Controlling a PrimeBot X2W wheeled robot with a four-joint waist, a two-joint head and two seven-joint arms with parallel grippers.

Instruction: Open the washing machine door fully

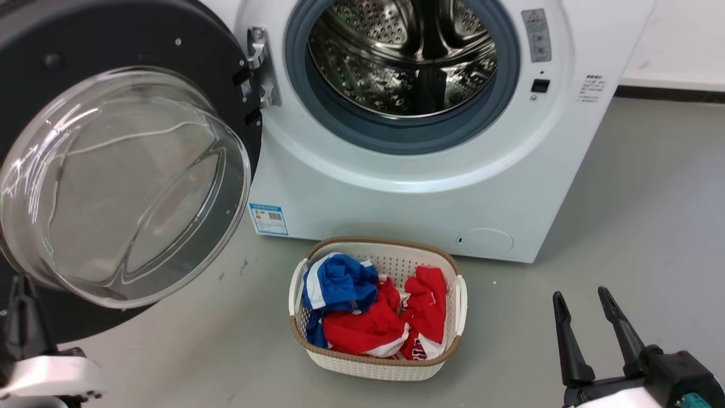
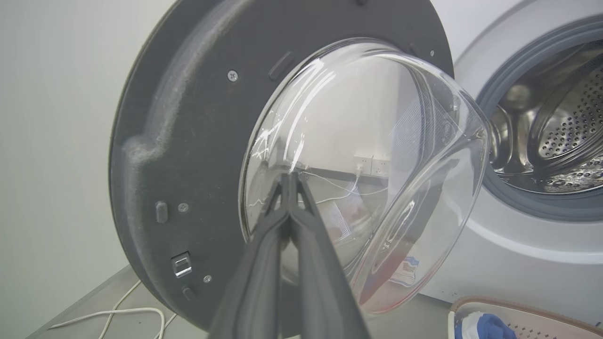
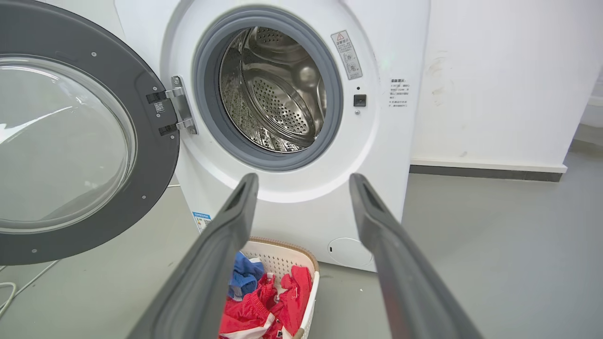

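The washing machine (image 1: 396, 198) is a white front-loader whose steel drum (image 1: 402, 56) stands exposed inside a grey ring. Its door (image 1: 113, 39), a black disc with a bulging glass bowl (image 1: 124, 187), hangs swung out to the left on its hinge (image 1: 263, 68), inner side facing me. My left gripper (image 1: 21, 283) sits low beside the door's bottom edge. In the left wrist view it (image 2: 289, 178) is shut on nothing, tips pointing at the door's (image 2: 188, 117) glass; contact cannot be told. My right gripper (image 1: 580, 294) is open over the floor, well clear of the machine (image 3: 292, 212) and door (image 3: 150, 141).
A white woven basket (image 1: 376, 368) with red and blue clothes stands on the grey floor right in front of the machine, between my two grippers. A white cable (image 2: 118, 313) lies on the floor under the door. A white wall (image 3: 494, 94) runs to the machine's right.
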